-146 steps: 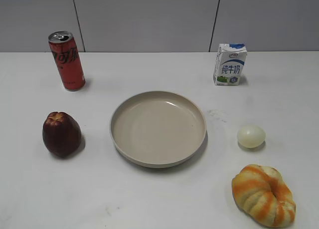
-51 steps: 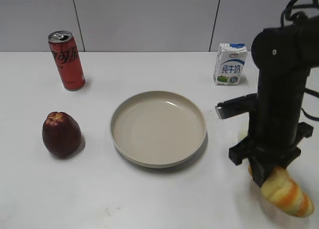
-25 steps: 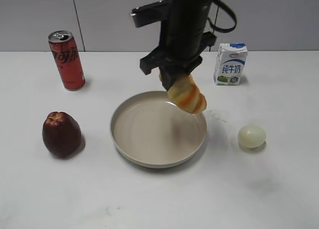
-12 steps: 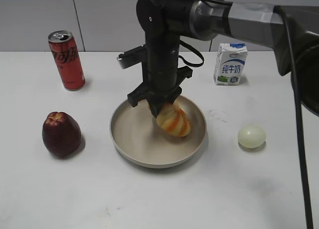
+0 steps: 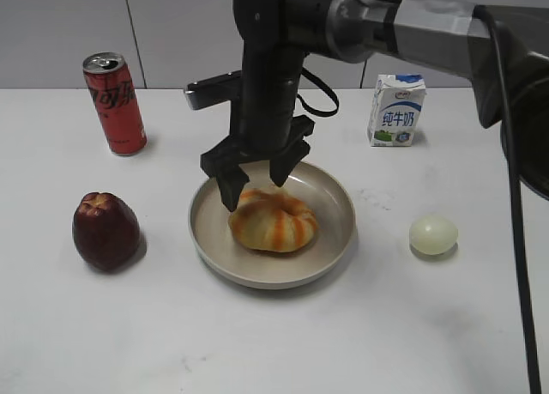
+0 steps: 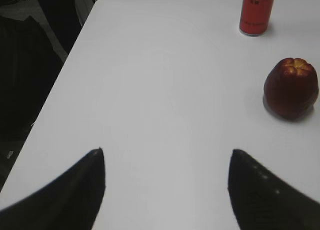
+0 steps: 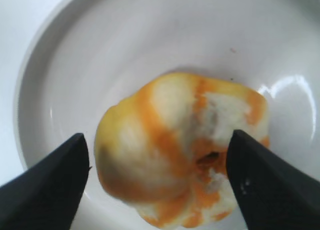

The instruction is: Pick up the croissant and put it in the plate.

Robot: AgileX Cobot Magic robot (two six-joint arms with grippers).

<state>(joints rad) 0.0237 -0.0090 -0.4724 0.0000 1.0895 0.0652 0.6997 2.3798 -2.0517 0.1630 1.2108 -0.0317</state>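
Observation:
The croissant (image 5: 273, 222), pale yellow with orange stripes, lies inside the beige plate (image 5: 336, 239) at the table's middle. It also shows in the right wrist view (image 7: 180, 150) lying on the plate (image 7: 60, 64). My right gripper (image 5: 255, 179) hangs just above the croissant with its jaws open, one fingertip on each side (image 7: 159, 150), not holding it. My left gripper (image 6: 166, 162) is open and empty over bare table at the left, out of the exterior view.
A dark red apple (image 5: 105, 231) sits left of the plate and shows in the left wrist view (image 6: 291, 88). A red can (image 5: 115, 104) stands at the back left. A milk carton (image 5: 395, 111) stands at the back right. A whitish egg (image 5: 433, 234) lies right of the plate.
My right gripper carried the croissant from the front right to the plate, lowered it, opened and let it go. The croissant now lies flat in the plate. The gripper has risen slightly.

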